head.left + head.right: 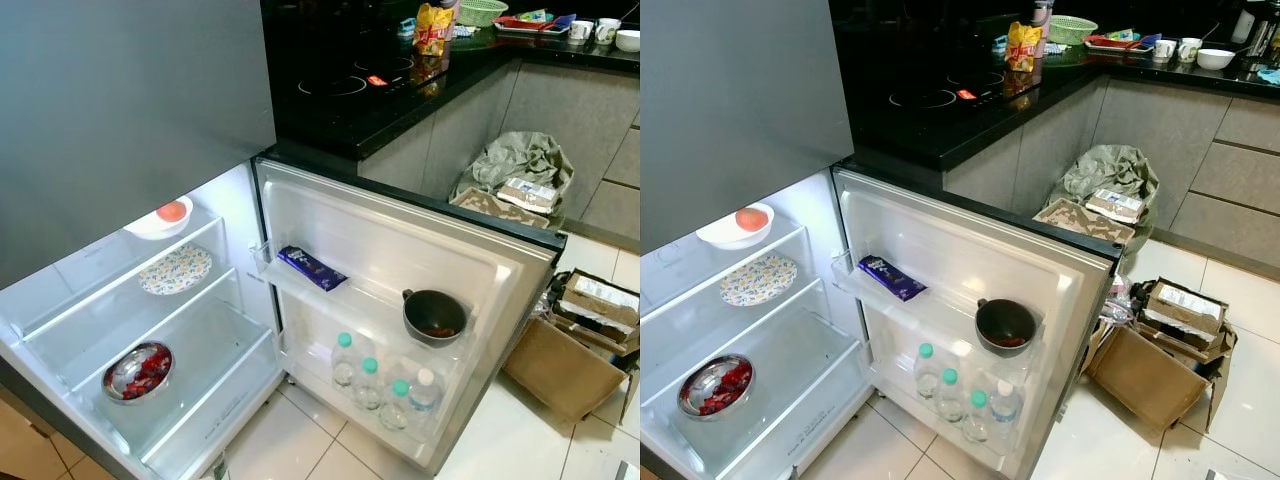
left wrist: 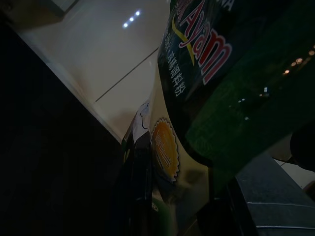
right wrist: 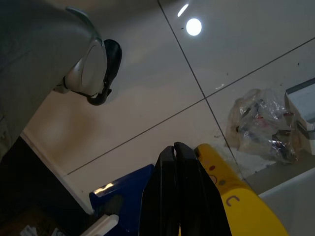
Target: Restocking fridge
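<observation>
Right gripper (image 3: pixel 173 152): its two black fingers are pressing together with nothing between them, hanging over pale floor tiles (image 3: pixel 147 88).
Beside the right gripper: a yellow object (image 3: pixel 236 201) is lying just next to the fingers, a blue one (image 3: pixel 125 194) on the other side, and a crumpled clear bag (image 3: pixel 266 125) is sitting farther off on the tiles.
Left gripper: the fingers are hard to make out in the dark wrist view, so their spread cannot be told; a green packet (image 2: pixel 221 73) with red lettering is looming very close to the camera, possibly held.
Fridge (image 1: pixel 250 300): its door is standing wide open beside a black counter (image 1: pixel 340 90).
Door shelves: a dark blue wrapper (image 1: pixel 311 267) is lying on the upper shelf, a dark bowl (image 1: pixel 434 316) is sitting at its far end, and four bottles (image 1: pixel 385 380) are standing in the lower rack.
Inner shelves: a white bowl with an orange fruit (image 1: pixel 160 216) is resting on top, a patterned plate (image 1: pixel 175 269) below, and a steel bowl of red pieces (image 1: pixel 138 371) lower down.
Around: a grey bin bag (image 1: pixel 515 175) full of packaging and an open cardboard box (image 1: pixel 575 350) are crowding the floor beyond the door.
</observation>
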You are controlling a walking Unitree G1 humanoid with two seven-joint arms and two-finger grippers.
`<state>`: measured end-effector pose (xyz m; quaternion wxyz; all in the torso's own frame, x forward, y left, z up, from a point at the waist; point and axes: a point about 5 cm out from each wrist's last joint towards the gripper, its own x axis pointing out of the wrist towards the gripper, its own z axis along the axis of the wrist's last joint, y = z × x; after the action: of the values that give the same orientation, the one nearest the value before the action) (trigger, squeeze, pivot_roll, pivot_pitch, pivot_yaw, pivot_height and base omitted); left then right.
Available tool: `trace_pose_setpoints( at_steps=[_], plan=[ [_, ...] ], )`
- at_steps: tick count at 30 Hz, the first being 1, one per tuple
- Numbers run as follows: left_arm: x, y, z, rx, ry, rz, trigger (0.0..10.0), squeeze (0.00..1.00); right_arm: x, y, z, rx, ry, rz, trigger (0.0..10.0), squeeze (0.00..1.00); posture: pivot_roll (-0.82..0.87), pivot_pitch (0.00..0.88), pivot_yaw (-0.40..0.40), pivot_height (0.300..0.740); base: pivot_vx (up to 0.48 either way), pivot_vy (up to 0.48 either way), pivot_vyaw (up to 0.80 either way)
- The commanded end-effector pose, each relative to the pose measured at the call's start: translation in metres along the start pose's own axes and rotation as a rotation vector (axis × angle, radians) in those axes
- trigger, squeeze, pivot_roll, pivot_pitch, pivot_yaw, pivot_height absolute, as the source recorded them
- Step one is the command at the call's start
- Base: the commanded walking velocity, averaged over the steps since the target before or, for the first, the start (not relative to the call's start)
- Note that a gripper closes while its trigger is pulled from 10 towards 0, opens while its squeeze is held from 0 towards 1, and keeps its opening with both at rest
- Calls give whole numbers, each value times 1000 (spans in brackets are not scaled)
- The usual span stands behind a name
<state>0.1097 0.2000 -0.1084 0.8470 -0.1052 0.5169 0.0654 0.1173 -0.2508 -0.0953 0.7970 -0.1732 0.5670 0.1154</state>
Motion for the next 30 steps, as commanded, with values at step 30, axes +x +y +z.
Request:
trace_pose_setpoints(
  at_steps=[30],
  plan=[
    [-4, 28, 13, -143, -70, 223, 10000, 0, 1, 1, 12, 185, -111, -19, 10000, 0, -115, 0, 4, 740, 0, 0, 0]
  ],
)
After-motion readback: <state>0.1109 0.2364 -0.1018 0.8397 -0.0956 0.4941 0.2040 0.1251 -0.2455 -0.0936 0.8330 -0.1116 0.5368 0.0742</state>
